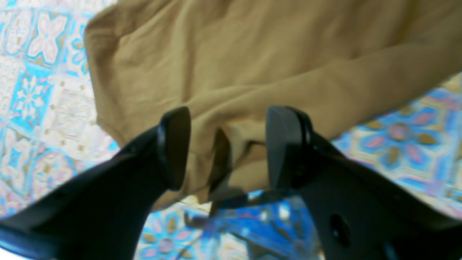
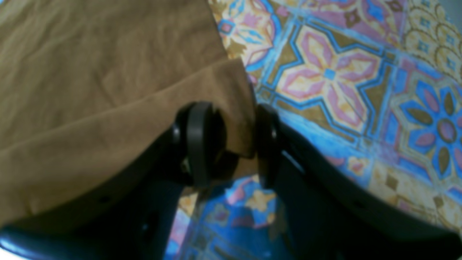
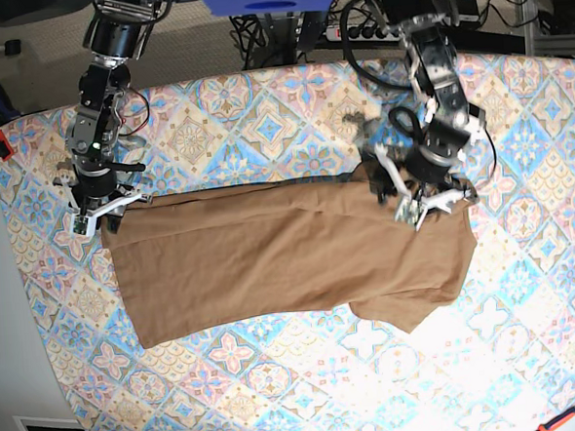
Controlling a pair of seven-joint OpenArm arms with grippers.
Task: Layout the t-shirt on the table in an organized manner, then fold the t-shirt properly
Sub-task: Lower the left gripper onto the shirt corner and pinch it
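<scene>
Shows tan-brown T-shirt lying across the middle of the base view, on table covered in floral tile-pattern cloth. Runs in a folded-over band along its upper edge, with creases near the right end and a flap protruding at lower right. Finds left gripper at that view's upper right, fingers apart above bunched fabric. Finds right gripper at upper left, fingers apart, with a folded corner between. Cannot confirm finger contact with the fabric at either gripper.
</scene>
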